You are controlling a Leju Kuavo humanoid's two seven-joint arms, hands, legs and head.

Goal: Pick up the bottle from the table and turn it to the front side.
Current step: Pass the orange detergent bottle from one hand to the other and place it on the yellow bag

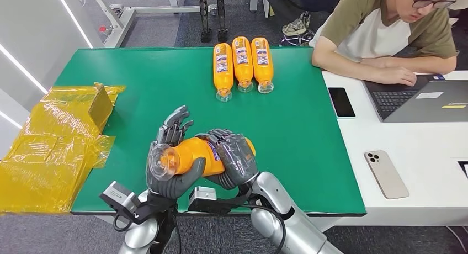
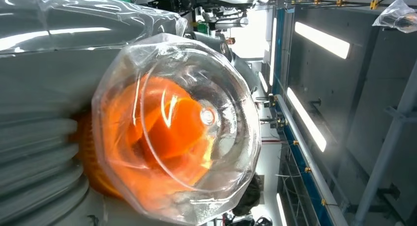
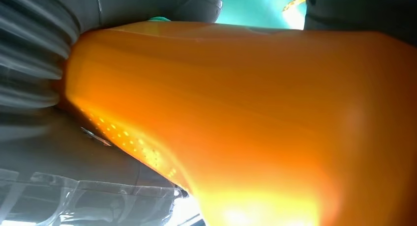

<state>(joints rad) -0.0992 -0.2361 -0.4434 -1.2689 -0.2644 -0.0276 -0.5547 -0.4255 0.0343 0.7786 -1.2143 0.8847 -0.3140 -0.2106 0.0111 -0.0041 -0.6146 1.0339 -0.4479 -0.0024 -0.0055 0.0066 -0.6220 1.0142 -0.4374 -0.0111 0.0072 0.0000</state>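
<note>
Head view: bottle [image 1: 190, 154] in both hands, seemingly near table edge [image 1: 221, 213].

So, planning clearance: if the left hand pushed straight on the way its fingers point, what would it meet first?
Probably nothing soon: the left hand, holding the orange bottle, points over bare green mat; the three bottles lie off to the right, though depth is unclear.

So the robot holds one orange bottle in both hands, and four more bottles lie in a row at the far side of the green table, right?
Not quite: the head view shows three bottles in that row, not four. The rest stands: the left hand and the right hand together hold one orange bottle over the green table.
</note>
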